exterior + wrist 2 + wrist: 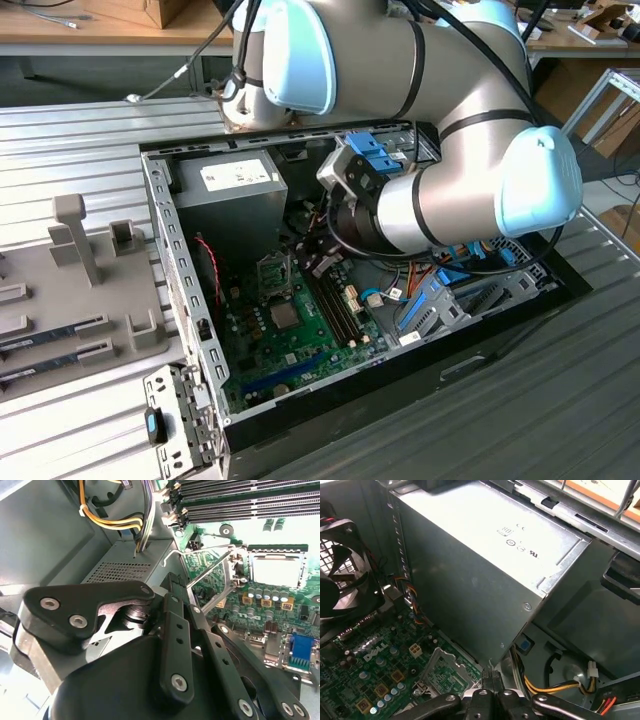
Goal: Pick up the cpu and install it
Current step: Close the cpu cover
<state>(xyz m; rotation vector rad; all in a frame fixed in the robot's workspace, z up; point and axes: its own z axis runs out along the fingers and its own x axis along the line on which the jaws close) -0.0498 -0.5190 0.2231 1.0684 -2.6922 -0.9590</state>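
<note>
The cpu (pixel 277 572) lies flat as a silver-grey square with a thin green rim inside the metal-framed socket (pixel 250 575) on the green motherboard, in the second wrist view. The socket's load plate (pixel 212 580) stands tilted up, and its wire lever (pixel 200 550) is raised. My gripper (pixel 171 577) is down inside the open computer case (pixel 185 270), beside the socket (pixel 272 270) and next to the lever's hooked end. Its black fingers (pixel 490 677) are shut together and I see nothing between them. The gripper (pixel 312 255) is apart from the cpu.
The grey power-supply box (pixel 485 565) stands close beside the gripper. Yellow and orange cables (pixel 560 687) run under it. Memory slots (pixel 240 505) lie past the socket, and a black fan (pixel 340 575) sits at the case wall. A grey fixture tray (pixel 80 290) lies at the exterior view's left.
</note>
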